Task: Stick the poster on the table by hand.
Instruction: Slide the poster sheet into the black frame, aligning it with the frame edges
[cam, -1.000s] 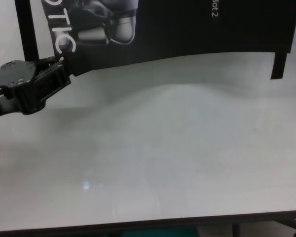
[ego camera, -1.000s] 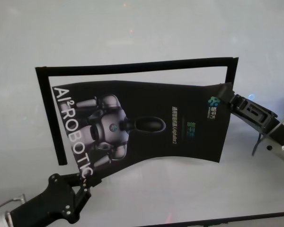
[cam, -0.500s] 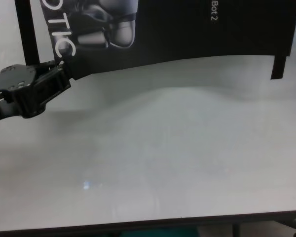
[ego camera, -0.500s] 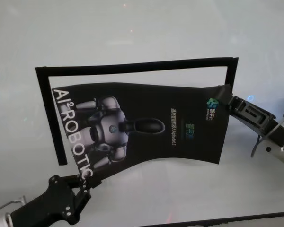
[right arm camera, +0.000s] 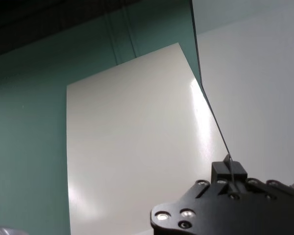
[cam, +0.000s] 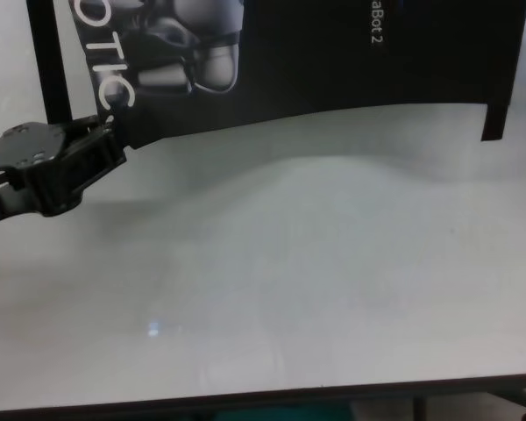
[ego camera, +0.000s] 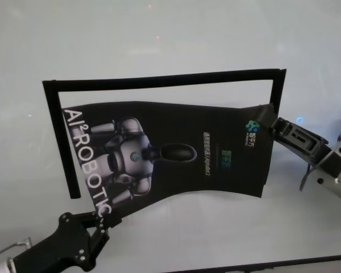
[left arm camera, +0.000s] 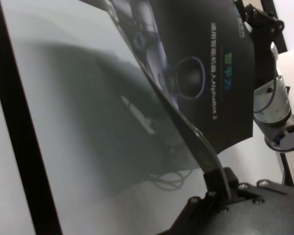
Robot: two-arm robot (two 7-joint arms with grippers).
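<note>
The black poster (ego camera: 176, 153) with the grey-white robot picture and white letters hangs bowed above the white table (ego camera: 176, 34), inside a frame of narrow black strips (ego camera: 159, 81). My left gripper (ego camera: 102, 219) is shut on its near left corner, by the letters "OTIC" (cam: 105, 66). My right gripper (ego camera: 267, 116) is shut on its far right corner. The chest view shows the poster's near edge (cam: 333, 61) lifted, with its shadow on the table (cam: 289, 281), and the left gripper (cam: 105, 145). The wrist views show each pinch: the left (left arm camera: 218, 181) and the right (right arm camera: 229, 178).
Black strips lie flat on the table at the left (ego camera: 59, 142), back and right (ego camera: 278, 88), also in the chest view (cam: 48, 61) (cam: 495, 118). The table's dark front edge (cam: 245, 403) runs close before me.
Both grippers have brought the poster a little nearer to me; it still hangs bowed off the table. Both grips are unchanged.
</note>
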